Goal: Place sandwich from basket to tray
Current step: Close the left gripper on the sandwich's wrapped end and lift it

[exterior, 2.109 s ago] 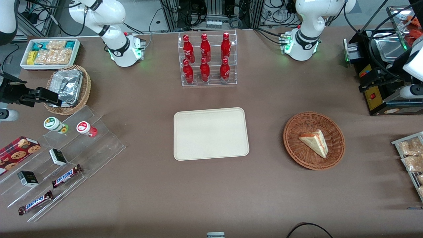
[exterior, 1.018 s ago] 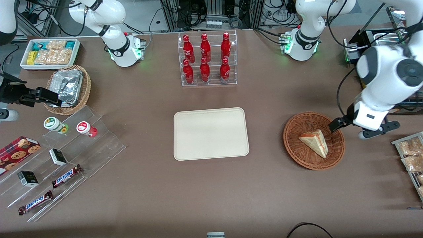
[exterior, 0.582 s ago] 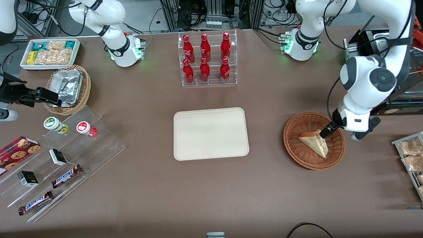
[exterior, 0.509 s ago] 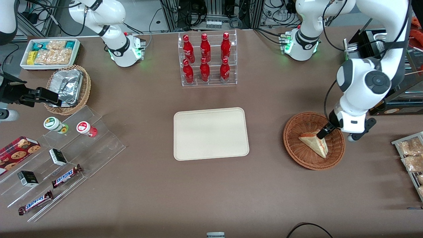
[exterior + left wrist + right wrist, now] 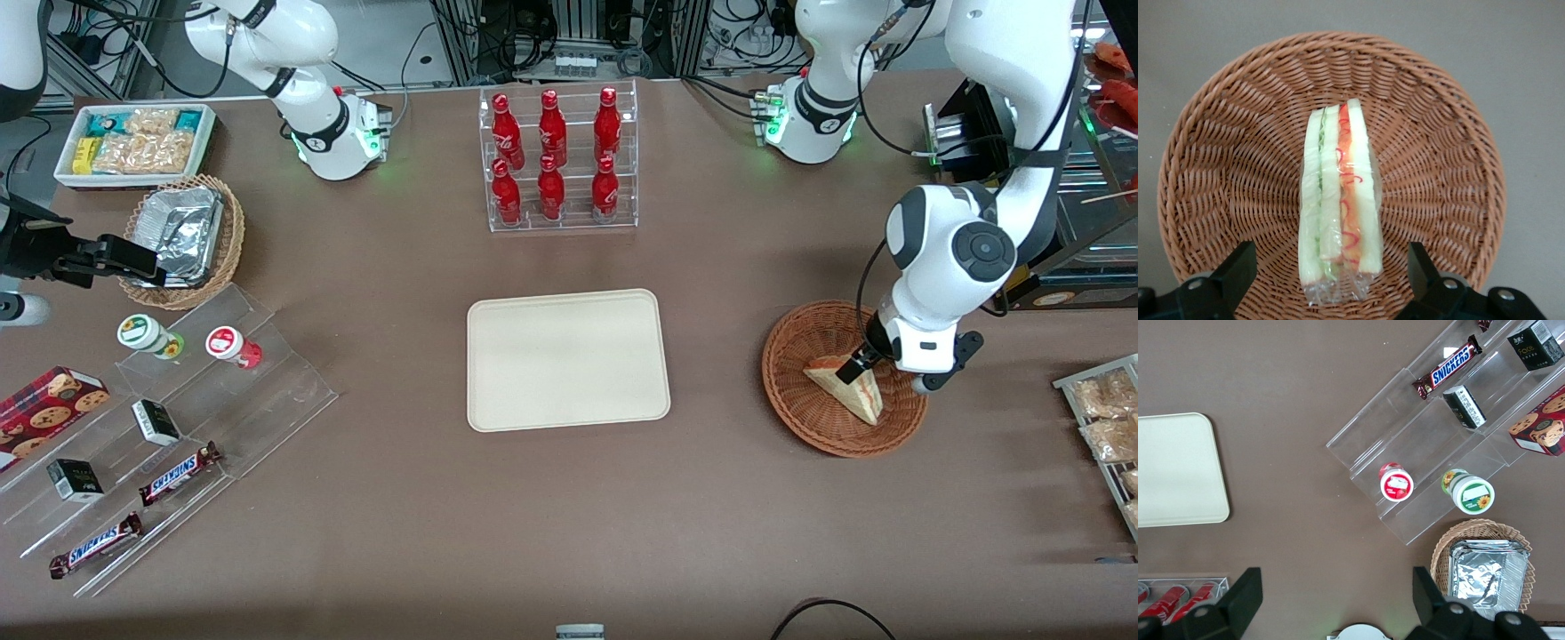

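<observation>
The sandwich (image 5: 845, 388), a clear-wrapped wedge of pale bread with red, orange and green layers (image 5: 1338, 200), lies in the round reddish-brown wicker basket (image 5: 787, 396) toward the working arm's end of the table. My gripper (image 5: 889, 373) hangs just above the basket, open. Its two black fingers (image 5: 1238, 270) stand wide apart above the wedge without touching it (image 5: 1330, 280). The basket's weave (image 5: 1218, 133) surrounds the wedge. The cream-beige tray (image 5: 569, 360) lies bare at the table's middle, also seen as the tray (image 5: 1178, 470) from the parked wrist.
A clear rack of red bottles (image 5: 557, 160) stands farther from the front camera than the tray. A black machine (image 5: 996, 187) and a wire rack of snack packets (image 5: 1107, 427) flank the basket. Acrylic steps with snacks (image 5: 169, 427) sit toward the parked arm's end.
My arm swung in from the table's edge and came down over the basket. The gripper is now still above the sandwich. The sandwich has not moved.
</observation>
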